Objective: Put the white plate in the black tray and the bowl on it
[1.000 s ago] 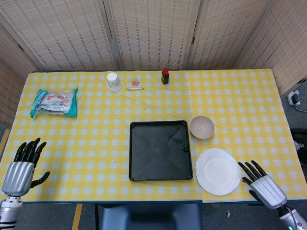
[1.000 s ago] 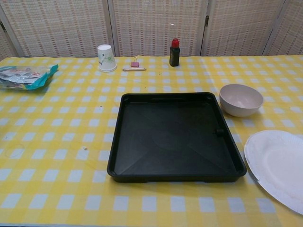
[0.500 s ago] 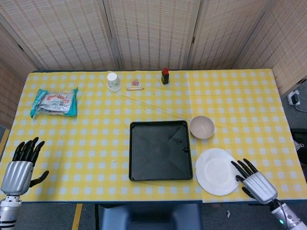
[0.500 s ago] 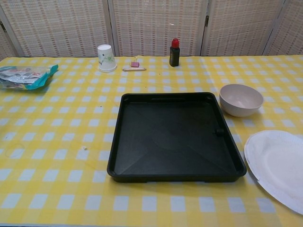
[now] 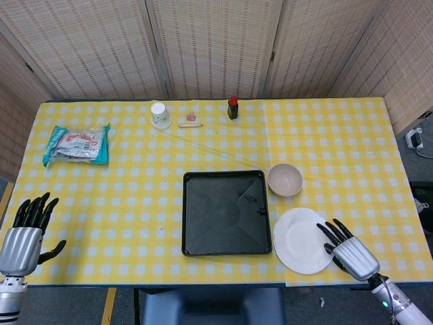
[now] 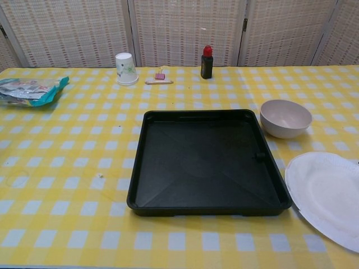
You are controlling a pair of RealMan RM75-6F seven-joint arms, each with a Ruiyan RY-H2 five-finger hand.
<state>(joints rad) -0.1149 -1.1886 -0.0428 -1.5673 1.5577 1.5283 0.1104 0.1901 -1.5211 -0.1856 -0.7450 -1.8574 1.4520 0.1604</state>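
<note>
Comparing views, we see both hands only from the head camera: right hand (image 5: 350, 248) and left hand (image 5: 26, 231) spread, empty; right fingertips (image 5: 325, 231) overlap the white plate (image 5: 298, 231) rim.

No legible txt anywhere. Snack packet (image 5: 78, 144) at the worktop's far left has red print, too blurred to read. Paper cup (image 6: 125, 68) shows a small greenish pattern, no words made out. Dark bottle (image 6: 207, 62) w/ red cap: label unreadable.

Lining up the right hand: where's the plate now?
In the head view the plate lies on the table just right of the tray, near the bowl, with the right hand at its right edge.
</note>
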